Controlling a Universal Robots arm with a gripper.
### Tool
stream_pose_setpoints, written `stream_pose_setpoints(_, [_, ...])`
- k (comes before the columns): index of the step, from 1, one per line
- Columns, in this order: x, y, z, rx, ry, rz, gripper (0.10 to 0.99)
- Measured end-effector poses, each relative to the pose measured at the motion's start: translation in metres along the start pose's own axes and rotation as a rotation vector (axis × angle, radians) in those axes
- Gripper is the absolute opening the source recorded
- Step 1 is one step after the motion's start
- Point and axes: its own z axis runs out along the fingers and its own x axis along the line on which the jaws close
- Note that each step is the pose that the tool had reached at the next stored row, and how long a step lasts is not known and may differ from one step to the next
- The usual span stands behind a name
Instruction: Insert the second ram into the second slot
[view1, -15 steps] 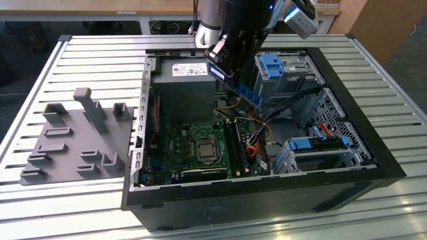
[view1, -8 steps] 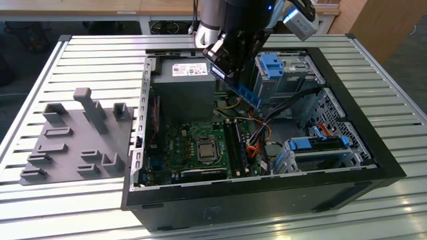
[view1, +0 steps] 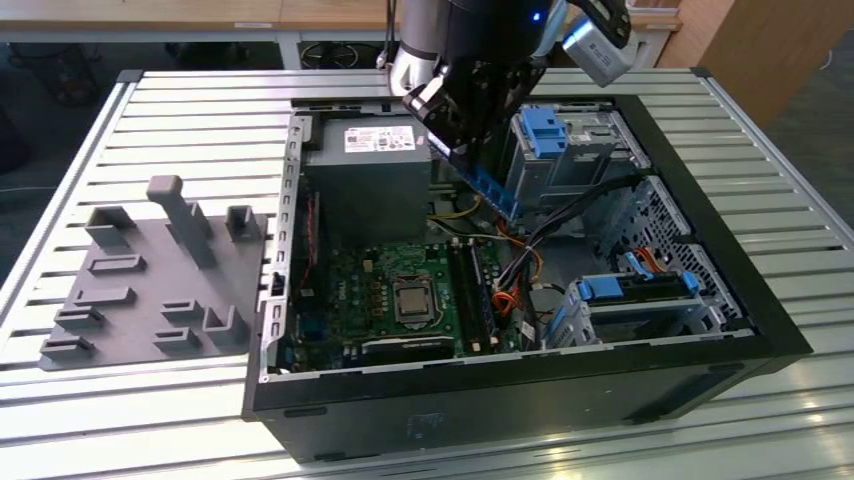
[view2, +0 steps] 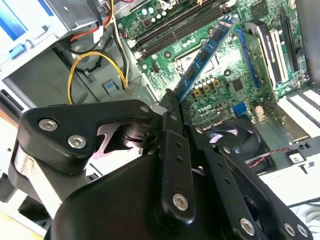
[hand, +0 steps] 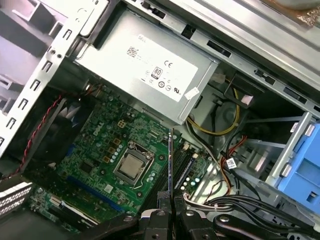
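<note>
My claw (view2: 169, 102) grips the second ram (view2: 207, 52), clear above the memory slots (view1: 478, 290) at three o'clock of the CPU socket (view1: 407, 300), exterior view; it is not yet seated.

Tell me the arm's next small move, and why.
Probably turn the memory stick to line it up with the black slots. The gripper is shut on the stick's upper end. The stick hangs above the green board, clear of the slots, so it is not yet seated.
</note>
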Motion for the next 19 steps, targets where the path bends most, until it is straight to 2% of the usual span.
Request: stream_pose_setpoints(19, [0.0, -0.0001, 0.0015, 0.009, -0.0071, 0.295, 0.137])
